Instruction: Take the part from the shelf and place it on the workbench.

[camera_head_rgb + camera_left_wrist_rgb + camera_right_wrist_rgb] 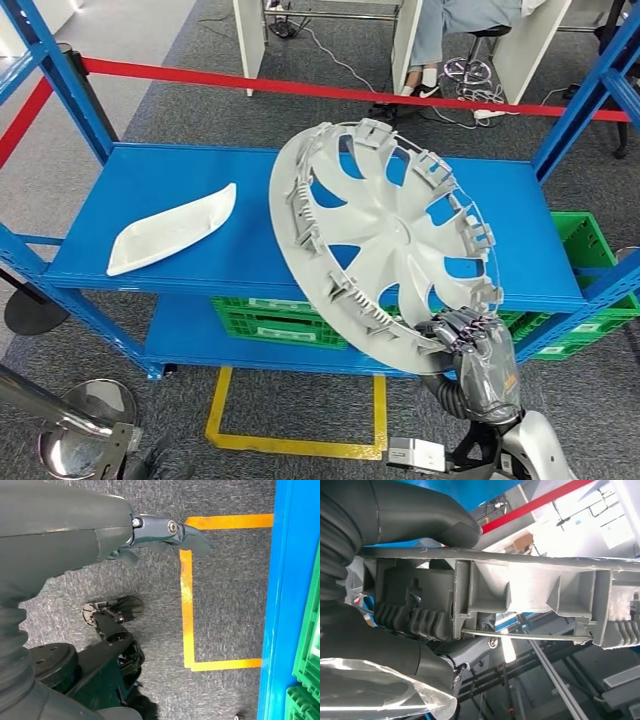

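Right hand [474,352], grey with dark fingers, clamped on lower rim of large round light-grey plastic wheel cover [381,232]; grip confirmed in right wrist view, thumb [433,517] over rim, darker fingers [425,662] beneath ribbed clips of cover [531,597]. Cover tilted, raised clear of blue metal shelf [181,185], hanging over shelf's front edge and above hand. Remaining on shelf, well left of cover: elongated white plastic trim piece [172,229], lying flat. Beneath shelf's top deck: green plastic crates [272,320] on lower deck. In front of shelf: yellow floor tape outline [294,440] on grey carpet. Behind shelf: red barrier strap [302,88], white desk legs, seated person's feet. Left hand [162,532] hanging low before shelf over carpet and tape, holding nothing, fingers extended.
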You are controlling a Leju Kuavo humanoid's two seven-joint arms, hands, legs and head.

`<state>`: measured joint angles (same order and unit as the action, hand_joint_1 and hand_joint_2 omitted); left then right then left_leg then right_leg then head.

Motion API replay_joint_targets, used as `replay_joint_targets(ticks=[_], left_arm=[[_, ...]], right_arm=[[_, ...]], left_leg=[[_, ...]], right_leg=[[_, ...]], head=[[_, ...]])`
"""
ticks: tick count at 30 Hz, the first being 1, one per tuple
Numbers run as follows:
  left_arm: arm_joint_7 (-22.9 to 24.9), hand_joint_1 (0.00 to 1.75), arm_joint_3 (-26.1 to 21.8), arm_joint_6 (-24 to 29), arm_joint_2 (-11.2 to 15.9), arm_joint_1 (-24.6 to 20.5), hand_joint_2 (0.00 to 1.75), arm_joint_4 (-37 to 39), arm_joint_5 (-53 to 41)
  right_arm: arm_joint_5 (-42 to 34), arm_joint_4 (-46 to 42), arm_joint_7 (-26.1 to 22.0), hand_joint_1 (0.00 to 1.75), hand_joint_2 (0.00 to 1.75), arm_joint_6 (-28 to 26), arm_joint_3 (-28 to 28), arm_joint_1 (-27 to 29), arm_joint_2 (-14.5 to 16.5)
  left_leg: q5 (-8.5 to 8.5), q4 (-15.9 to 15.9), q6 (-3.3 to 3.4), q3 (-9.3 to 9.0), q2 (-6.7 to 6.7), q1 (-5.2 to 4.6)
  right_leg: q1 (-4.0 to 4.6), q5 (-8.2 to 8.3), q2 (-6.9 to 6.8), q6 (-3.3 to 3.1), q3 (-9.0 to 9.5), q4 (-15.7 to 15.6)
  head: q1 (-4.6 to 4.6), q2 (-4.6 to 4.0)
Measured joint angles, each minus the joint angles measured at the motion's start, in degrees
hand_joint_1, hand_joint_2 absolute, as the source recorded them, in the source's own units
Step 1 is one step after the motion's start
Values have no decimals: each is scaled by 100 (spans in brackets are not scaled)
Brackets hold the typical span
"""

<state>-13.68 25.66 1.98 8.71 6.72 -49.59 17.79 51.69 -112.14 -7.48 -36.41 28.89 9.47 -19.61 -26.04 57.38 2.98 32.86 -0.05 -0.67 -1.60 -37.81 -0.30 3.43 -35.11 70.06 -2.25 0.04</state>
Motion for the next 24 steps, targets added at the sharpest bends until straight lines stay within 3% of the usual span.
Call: replay_joint_targets(ticks=[1, 2, 3, 5, 6, 8, 10, 12, 13, 15, 16, 17, 18, 21, 22, 24], left_arm=[[5, 0, 0, 6, -10, 2, 175, 0, -13], [15, 0, 0, 17, -20, 2, 175, 0, -29], [30, 0, 0, 32, -30, 1, 175, 0, -56], [67, 0, 0, 69, -51, -6, 175, 2, -132], [80, 0, 0, 88, -62, -13, 175, 3, -173], [92, 0, 1, 119, -79, -24, 175, 8, -237], [97, 0, 3, 135, -86, -26, 175, 15, -269], [98, 0, 6, 142, -91, -33, 175, 23, -283], [98, 0, 7, 145, -92, -43, 175, 28, -292], [98, 0, 7, 148, -97, -68, 175, 46, -316], [98, 0, 7, 149, -100, -79, 175, 61, -328], [98, 0, 7, 149, -104, -91, 175, 78, -339], [98, 0, 7, 149, -108, -102, 175, 96, -348], [98, 0, 7, 146, -129, -143, 175, 138, -362], [97, 0, 6, 146, -138, -156, 175, 149, -367], [96, 0, 6, 144, -152, -168, 175, 172, -374]], right_arm=[[-21, -5, -11, 175, 175, 0, 0, 32, -14], [-45, -11, -21, 175, 175, -1, -1, 61, -26], [-71, -20, -30, 175, 175, -3, -5, 88, -36], [-109, -63, -43, 175, 175, -13, -22, 134, -63], [-119, -97, -46, 175, 175, -22, -37, 158, -76], [-128, -170, -50, 175, 175, -48, -67, 214, -109], [-129, -232, -52, 175, 175, -73, -90, 268, -137], [-130, -281, -41, 175, 175, -85, -103, 307, -154], [-131, -305, -28, 175, 175, -91, -109, 328, -163], [-132, -350, 0, 175, 175, -101, -121, 373, -186], [-133, -367, 9, 175, 175, -105, -124, 394, -196], [-139, -384, 17, 175, 175, -109, -126, 415, -205], [-147, -400, 27, 175, 175, -113, -127, 439, -216], [-168, -457, 59, 175, 175, -123, -137, 510, -252], [-169, -478, 64, 175, 175, -126, -142, 527, -266], [-169, -514, 69, 175, 175, -134, -149, 556, -291]], left_leg=[[7, 2, 2, 11, -5, -7], [13, 5, 0, 18, -12, -11], [20, 9, -7, 20, -21, -12], [34, 24, -32, 28, -41, -16], [46, 35, -56, 43, -51, -22], [93, 54, -128, 91, -65, -27], [129, 69, -207, 136, -76, -19], [-65, 238, -290, 219, -74, 1], [-284, 478, -334, 303, -69, 22], [-764, 1191, -416, 518, -62, 70], [-897, 1483, -449, 576, -61, 94], [-907, 1598, -475, 550, -59, 119], [-812, 1498, -498, 421, -54, 143], [-467, 424, -522, -289, -42, 187], [-444, 168, -497, -426, -47, 183], [-441, 35, -399, -452, -66, 150]], right_leg=[[2, -60, 8, -1, -117, 264], [5, 6, 10, -7, -133, 307], [6, 173, 10, -18, -43, 129], [14, 570, 24, -62, 354, -644], [23, 686, 34, -79, 529, -976], [43, 726, 49, -100, 668, -1264], [36, 775, 39, -155, 625, -1299], [11, 853, 14, -252, 561, -1324], [-2, 895, -4, -290, 519, -1333], [1, 971, -32, -315, 411, -1325], [-1, 1013, -44, -310, 351, -1319], [-5, 1054, -53, -298, 288, -1307], [-12, 1093, -59, -281, 225, -1292], [-29, 1184, -70, -190, 66, -1220], [-24, 1219, -72, -148, 33, -1204], [-18, 1306, -74, -58, -5, -1208]], head=[[2, 0], [2, 0], [1, 0], [1, 0], [3, 0], [7, 0], [5, 0], [20, 0], [29, 0], [43, 0], [42, 0], [42, 0], [42, 0], [44, 0], [41, 0], [39, 1]])
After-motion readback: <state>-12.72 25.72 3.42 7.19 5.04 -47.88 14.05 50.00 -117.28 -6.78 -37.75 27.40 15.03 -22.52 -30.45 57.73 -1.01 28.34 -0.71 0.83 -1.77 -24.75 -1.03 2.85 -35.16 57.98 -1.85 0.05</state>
